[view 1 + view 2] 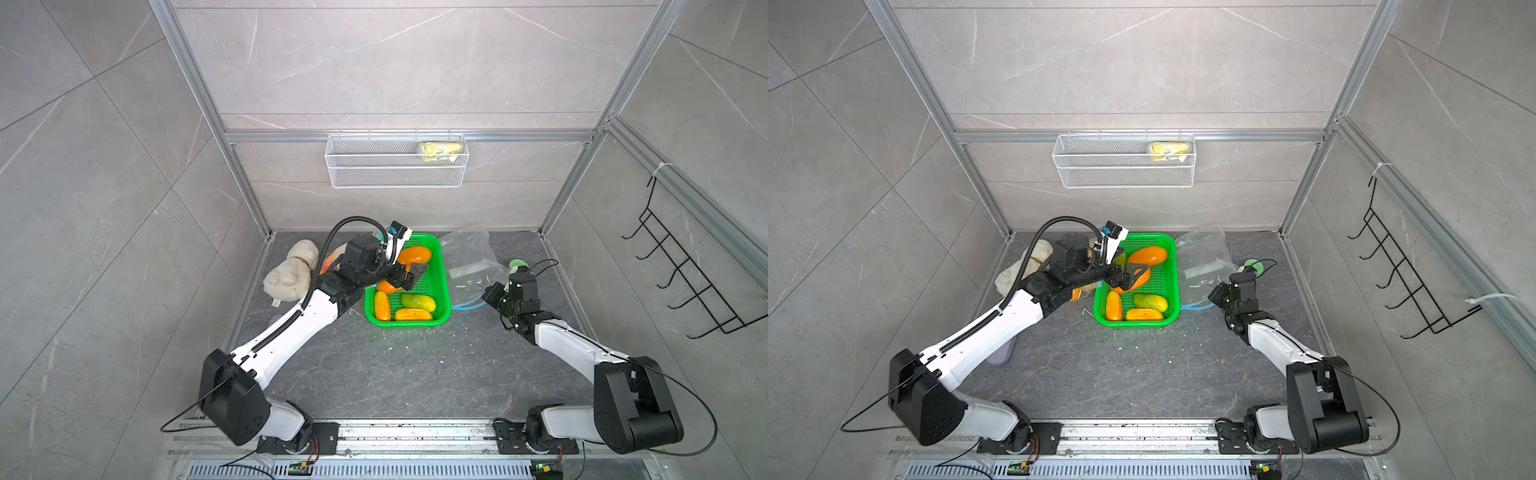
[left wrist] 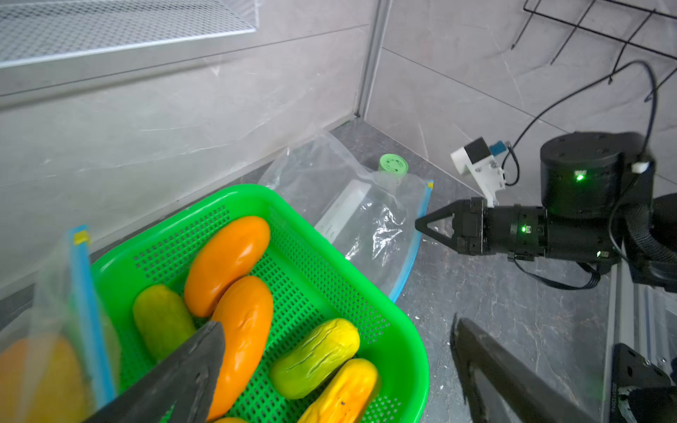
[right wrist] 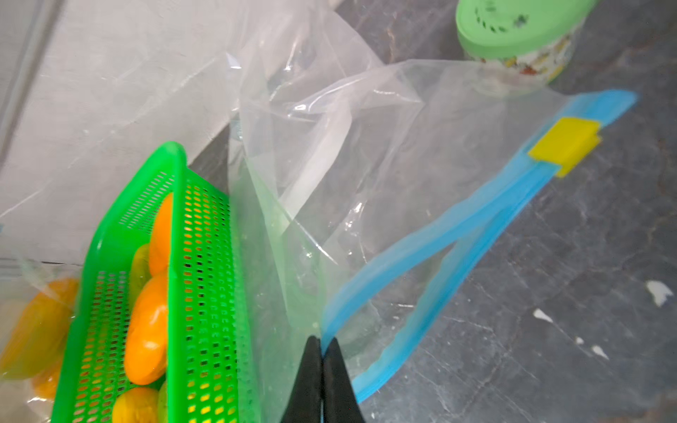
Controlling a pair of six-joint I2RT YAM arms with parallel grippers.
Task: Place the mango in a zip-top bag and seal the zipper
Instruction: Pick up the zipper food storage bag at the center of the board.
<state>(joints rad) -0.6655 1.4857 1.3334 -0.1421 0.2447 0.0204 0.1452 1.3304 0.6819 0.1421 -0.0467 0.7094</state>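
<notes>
My right jaws are closed tight. Their black fingertips (image 3: 309, 370) are pressed together on the blue zipper strip (image 3: 476, 227) of the zip-top bag (image 3: 366, 164), partway along the strip, away from the green basket (image 3: 172, 161). Beyond my grip the strip's two lips stand apart, so the mouth is open. The yellow slider (image 3: 564, 146) sits at the strip's far end, away from the basket. The bag is clear and crumpled. It lies on the counter (image 3: 549, 293) right up against the basket wall on my right arm's side.

My left jaws are spread wide and hold nothing; they hang over the basket. In the left wrist view one fingertip (image 2: 198, 359) overlaps an orange mango (image 2: 245, 329); I cannot tell whether it touches it.

The mangoes are in the basket, at least five of them. A second orange mango (image 2: 227, 263) lies against the first. With them are a dark green mango (image 2: 161, 318), a yellow-green mango (image 2: 315, 355) and a yellow mango (image 2: 344, 392).

On the basket's opposite side a second bag (image 2: 84, 293) holds an orange fruit (image 2: 40, 373), which is blurred. A plush toy (image 1: 291, 270) lies further out on that same side.

Past the zip-top bag from the basket stands a green-lidded container (image 3: 513, 29). On the wall behind the basket hangs a wire shelf (image 1: 395, 174) with a yellow packet (image 1: 440, 151) in it.
</notes>
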